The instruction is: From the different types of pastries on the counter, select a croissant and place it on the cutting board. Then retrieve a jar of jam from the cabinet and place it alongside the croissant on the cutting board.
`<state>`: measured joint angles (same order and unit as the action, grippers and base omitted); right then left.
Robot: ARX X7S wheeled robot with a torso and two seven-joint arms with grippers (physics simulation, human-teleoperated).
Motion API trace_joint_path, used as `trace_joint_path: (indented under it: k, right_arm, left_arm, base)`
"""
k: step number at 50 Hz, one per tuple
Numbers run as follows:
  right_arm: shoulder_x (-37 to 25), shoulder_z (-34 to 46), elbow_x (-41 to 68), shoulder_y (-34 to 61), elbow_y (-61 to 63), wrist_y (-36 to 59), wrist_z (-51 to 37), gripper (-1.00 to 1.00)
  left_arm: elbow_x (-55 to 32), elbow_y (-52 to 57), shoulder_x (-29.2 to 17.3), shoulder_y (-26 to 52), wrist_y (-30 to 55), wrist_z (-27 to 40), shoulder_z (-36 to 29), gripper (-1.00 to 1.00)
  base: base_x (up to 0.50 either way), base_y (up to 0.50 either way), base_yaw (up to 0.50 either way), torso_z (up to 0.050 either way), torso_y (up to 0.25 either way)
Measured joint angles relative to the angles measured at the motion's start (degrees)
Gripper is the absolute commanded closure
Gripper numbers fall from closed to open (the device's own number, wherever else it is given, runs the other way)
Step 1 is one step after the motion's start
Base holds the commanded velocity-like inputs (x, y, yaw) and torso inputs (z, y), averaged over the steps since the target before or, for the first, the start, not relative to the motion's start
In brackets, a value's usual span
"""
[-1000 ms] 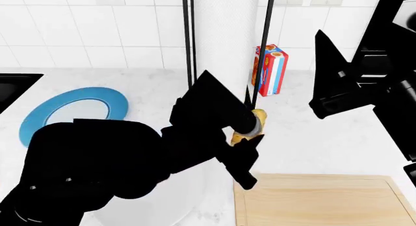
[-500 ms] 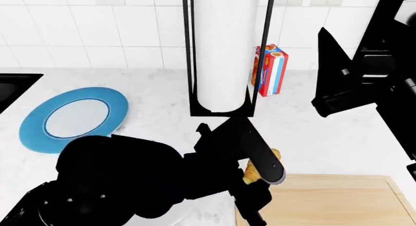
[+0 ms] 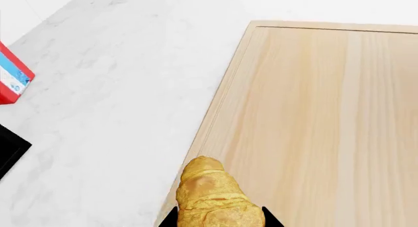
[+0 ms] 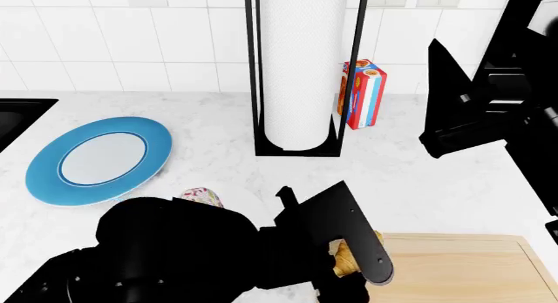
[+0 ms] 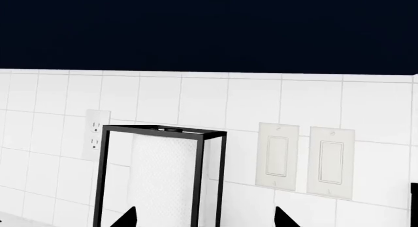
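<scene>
My left gripper (image 3: 219, 220) is shut on the golden-brown croissant (image 3: 216, 195), with a black finger on each side of it. The croissant (image 4: 347, 256) hangs over the left edge of the light wooden cutting board (image 3: 313, 114), partly over the white counter (image 3: 111, 90). From the head view, the left gripper (image 4: 353, 264) sits at the board's (image 4: 462, 270) far left corner. My right gripper (image 5: 205, 219) is open and holds nothing; it is raised at the right (image 4: 440, 68) and faces the tiled wall. The jar of jam is out of view.
A frosted cupcake (image 4: 202, 197) peeks out behind my left arm. A blue-rimmed plate (image 4: 48, 179) lies at the left. A black-framed paper towel holder (image 4: 301, 74) stands at the back, with a red-and-blue carton (image 4: 364, 94) beside it. A dark cabinet (image 5: 209, 31) hangs above the tiles.
My left gripper has carried the croissant down and nearer, from beside the paper towel holder to the cutting board's left edge. The cupcake has come into view. The right arm has barely moved.
</scene>
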<state>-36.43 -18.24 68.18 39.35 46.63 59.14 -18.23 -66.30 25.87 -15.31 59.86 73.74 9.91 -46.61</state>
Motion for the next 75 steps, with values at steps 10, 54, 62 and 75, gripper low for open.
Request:
trace_joint_path:
  k: [10, 54, 62, 75]
  right_arm:
    - [0.0, 0.1, -0.6, -0.8, -0.1, -0.6, 0.4, -1.00]
    - [-1.0, -0.2, 0.0, -1.8, -0.2, -1.9, -0.1, -1.00]
    - [-1.6, -0.8, 1.5, -1.4, 0.1, -1.7, -1.2, -1.00]
    - [-2.6, -0.5, 3.7, 0.5, 0.6, -0.6, -4.4, -1.00]
  left_arm:
    - [1.3, 0.0, 0.2, -0.2, -1.1, -1.2, -2.3, 1.00]
    - [-0.4, 1.3, -0.9, 1.5, -4.0, 0.7, -0.5, -1.00]
    - [-2.9, 1.5, -2.3, 1.3, -5.3, 6.2, 5.5, -1.00]
    - [-3.3, 7.0, -8.0, -2.3, -11.5, 13.6, 16.3, -1.00]
  base:
    - [0.00, 0.00, 0.00, 0.000, 0.000]
    - [0.00, 0.00, 0.00, 0.000, 0.000]
    - [0.00, 0.00, 0.00, 0.000, 0.000]
    - [0.00, 0.00, 0.00, 0.000, 0.000]
